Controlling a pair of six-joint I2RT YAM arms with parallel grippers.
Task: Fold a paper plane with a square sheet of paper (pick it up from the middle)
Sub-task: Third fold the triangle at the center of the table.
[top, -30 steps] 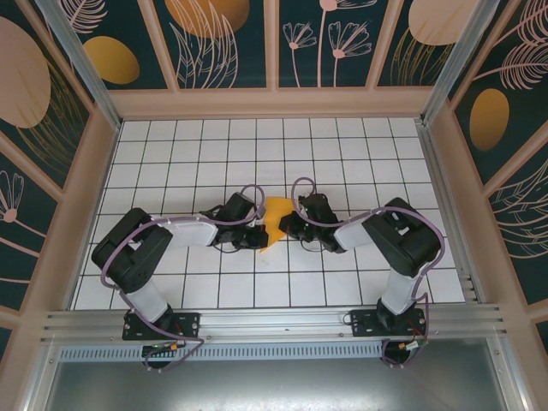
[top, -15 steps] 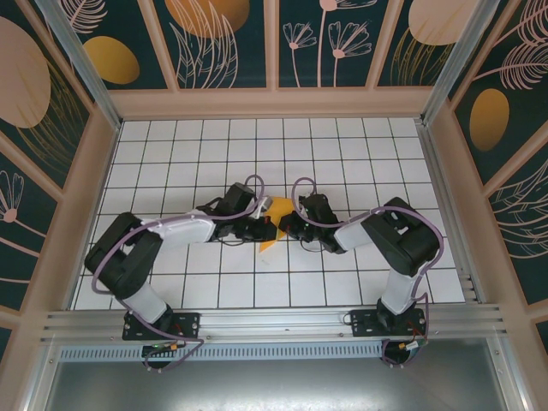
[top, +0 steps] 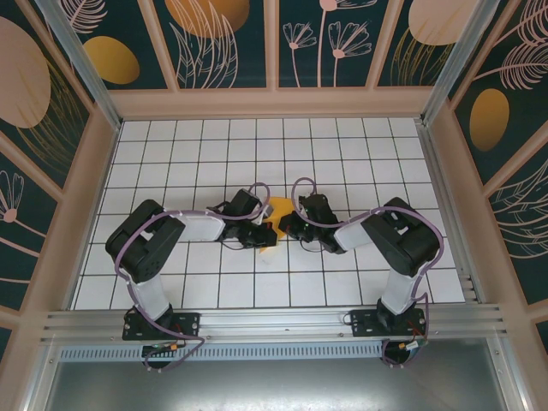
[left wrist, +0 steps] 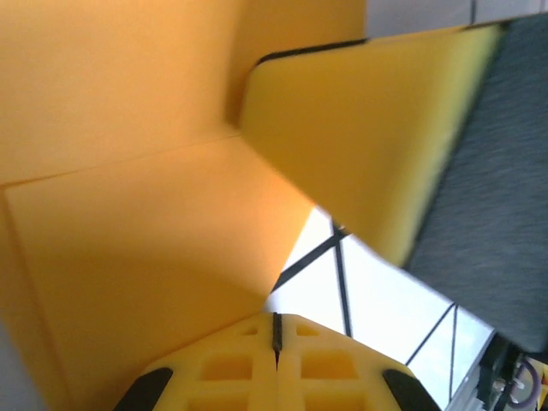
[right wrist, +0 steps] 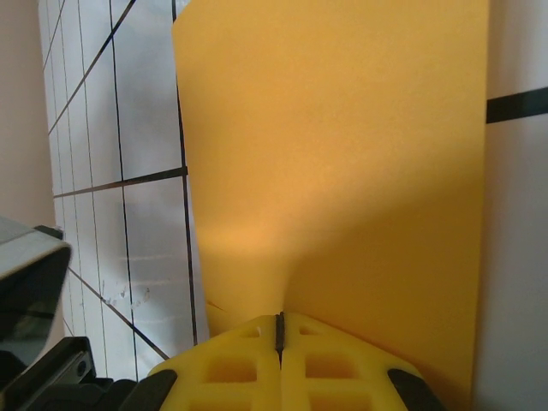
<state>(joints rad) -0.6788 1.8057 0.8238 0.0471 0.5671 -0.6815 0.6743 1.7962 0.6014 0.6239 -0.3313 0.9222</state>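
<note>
The orange-yellow sheet of paper (top: 276, 209), folded into layers, lies at the table's middle between both grippers. My left gripper (top: 263, 233) is shut, its tips at the paper's left edge; the left wrist view shows the folded paper (left wrist: 128, 240) rising just beyond its closed fingertips (left wrist: 276, 324). I cannot tell if the paper is pinched there. My right gripper (top: 286, 226) is shut on the paper from the right; in the right wrist view the paper (right wrist: 342, 154) creases down into its closed fingertips (right wrist: 279, 321). A yellow finger of the right gripper (left wrist: 368, 128) shows close by.
The white grid-tiled table (top: 342, 154) is walled by dark leaf-pattern panels (top: 223, 43) at the back and sides. An aluminium rail (top: 274, 324) runs along the near edge by the arm bases.
The left arm's elbow swung inward while its shut gripper stayed at the paper and nudged right. Less paper shows from above. The right arm has not moved.
</note>
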